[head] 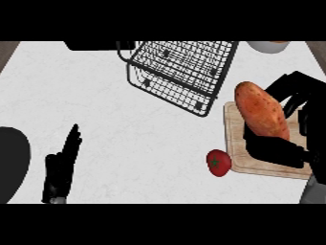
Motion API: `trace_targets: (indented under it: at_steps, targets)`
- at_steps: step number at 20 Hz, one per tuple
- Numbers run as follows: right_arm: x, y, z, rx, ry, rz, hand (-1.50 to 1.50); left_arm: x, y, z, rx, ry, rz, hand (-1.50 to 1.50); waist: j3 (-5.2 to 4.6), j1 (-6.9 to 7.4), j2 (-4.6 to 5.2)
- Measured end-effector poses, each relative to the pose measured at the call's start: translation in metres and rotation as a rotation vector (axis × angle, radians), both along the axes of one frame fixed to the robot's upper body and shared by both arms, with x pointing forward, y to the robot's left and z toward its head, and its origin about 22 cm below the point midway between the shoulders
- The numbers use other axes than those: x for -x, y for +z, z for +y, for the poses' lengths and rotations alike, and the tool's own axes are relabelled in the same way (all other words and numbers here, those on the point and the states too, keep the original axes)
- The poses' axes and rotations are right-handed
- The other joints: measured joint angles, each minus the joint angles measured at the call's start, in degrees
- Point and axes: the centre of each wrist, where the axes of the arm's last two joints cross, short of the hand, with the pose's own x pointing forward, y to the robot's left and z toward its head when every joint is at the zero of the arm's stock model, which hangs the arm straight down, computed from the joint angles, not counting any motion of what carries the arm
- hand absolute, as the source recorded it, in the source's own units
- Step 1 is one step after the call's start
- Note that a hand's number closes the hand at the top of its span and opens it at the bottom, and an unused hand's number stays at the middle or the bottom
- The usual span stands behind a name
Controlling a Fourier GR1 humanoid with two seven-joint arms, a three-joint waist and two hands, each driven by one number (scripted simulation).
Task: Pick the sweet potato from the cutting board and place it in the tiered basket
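An orange sweet potato [262, 112] lies lengthwise over the light wooden cutting board [238, 158] at the right. My right hand [313, 124] is curled round it, fingers above its far end and thumb [277, 148] under its near end. The black wire tiered basket [179, 72] stands at the top centre, left of the potato. My left hand [61, 165] rests open at the lower left, fingers pointing up, holding nothing.
A red tomato [219, 162] sits at the board's left edge. A black round object [3, 165] fills the lower left corner. A white bowl [267, 46] and a dark object [94, 45] lie along the top edge.
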Motion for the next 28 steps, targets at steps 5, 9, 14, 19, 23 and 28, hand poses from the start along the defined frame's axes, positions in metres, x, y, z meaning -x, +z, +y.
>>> trace_targets:
  at_steps: [5,9,14,19,23,28]
  targets:
    - [0.0,0.042,0.01,0.018,0.027,-0.099,1.5,0.0,-0.001,-0.002,0.004,-0.016,-0.008,0.0,0.05,0.59,0.12]
    - [-0.019,0.066,0.018,0.023,0.02,-0.119,1.5,0.0,0.0,-0.006,0.006,-0.022,-0.013,0.0,0.05,0.89,0.21]
    - [-0.056,0.084,0.021,0.026,-0.012,-0.08,1.5,-0.007,0.0,-0.01,0.008,-0.026,-0.01,0.0,0.09,1.1,0.35]
    - [-0.091,0.087,0.027,0.018,-0.042,-0.033,1.5,-0.007,0.002,-0.007,0.006,-0.029,-0.013,0.0,0.06,1.3,0.45]
    - [-0.119,0.081,0.033,0.013,-0.031,0.001,1.5,-0.004,0.0,-0.008,0.007,-0.034,-0.011,0.0,0.1,1.37,0.49]
    - [-0.154,0.061,0.045,0.031,-0.005,0.048,1.5,-0.009,0.002,-0.005,0.004,-0.028,-0.012,0.0,0.1,1.6,0.62]
